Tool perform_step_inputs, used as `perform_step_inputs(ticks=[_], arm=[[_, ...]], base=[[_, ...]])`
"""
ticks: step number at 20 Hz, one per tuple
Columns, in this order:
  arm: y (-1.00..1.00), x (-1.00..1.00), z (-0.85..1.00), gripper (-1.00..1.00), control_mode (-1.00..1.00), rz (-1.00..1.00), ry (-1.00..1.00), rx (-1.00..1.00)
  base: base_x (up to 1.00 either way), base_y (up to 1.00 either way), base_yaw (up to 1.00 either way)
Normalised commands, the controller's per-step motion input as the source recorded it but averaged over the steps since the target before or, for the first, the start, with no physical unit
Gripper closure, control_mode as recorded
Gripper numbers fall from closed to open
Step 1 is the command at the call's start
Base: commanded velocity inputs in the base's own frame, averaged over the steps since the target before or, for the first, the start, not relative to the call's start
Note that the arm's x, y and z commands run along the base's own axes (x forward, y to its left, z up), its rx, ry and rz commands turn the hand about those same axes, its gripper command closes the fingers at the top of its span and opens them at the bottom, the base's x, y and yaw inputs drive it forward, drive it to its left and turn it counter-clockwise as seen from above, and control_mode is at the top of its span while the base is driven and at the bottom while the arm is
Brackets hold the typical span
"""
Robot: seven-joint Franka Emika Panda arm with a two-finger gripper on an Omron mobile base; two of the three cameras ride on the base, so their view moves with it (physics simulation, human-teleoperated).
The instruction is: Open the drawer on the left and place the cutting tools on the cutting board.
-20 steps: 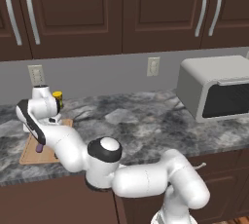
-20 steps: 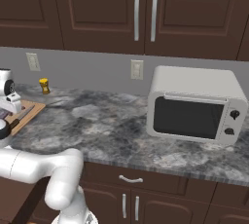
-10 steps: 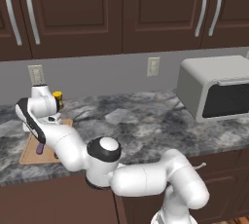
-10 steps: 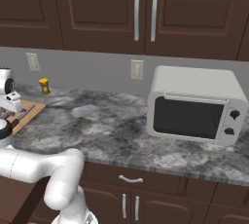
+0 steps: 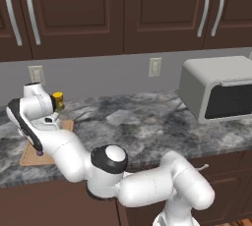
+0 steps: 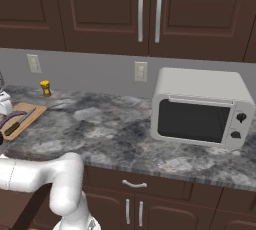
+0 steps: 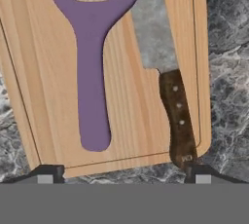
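Hand view: the cutting board (image 7: 44, 96) fills the upper frame on the marbled desk (image 7: 228, 72). On it lie 2 tools side by side, the purple-handled tool (image 7: 92, 72) at left and the knife (image 7: 168, 86) at right. Fingers (image 7: 46, 174) stand apart at the bottom corners, holding nothing.

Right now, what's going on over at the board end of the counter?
The arm is reaching left over the cutting board, and its gripper hangs open just above the board's near edge with nothing between the fingers. Both cutting tools lie flat on the board: the purple-handled tool and, beside it, the knife, its dark handle reaching the board's edge. So both tools appear placed. A small yellow jar stands behind the board, the microwave far right.
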Motion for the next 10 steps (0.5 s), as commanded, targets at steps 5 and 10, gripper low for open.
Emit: perform_step_inputs(ticks=[5,10], arm=[[-0.55,-0.8,0.39,-1.0,-1.0,-0.01,-0.25,0.03],[-0.76,-0.61,0.29,-1.0,-1.0,-0.04,-0.21,0.02]], base=[[0.0,0.0,0.0],[0.0,0.0,0.0]])
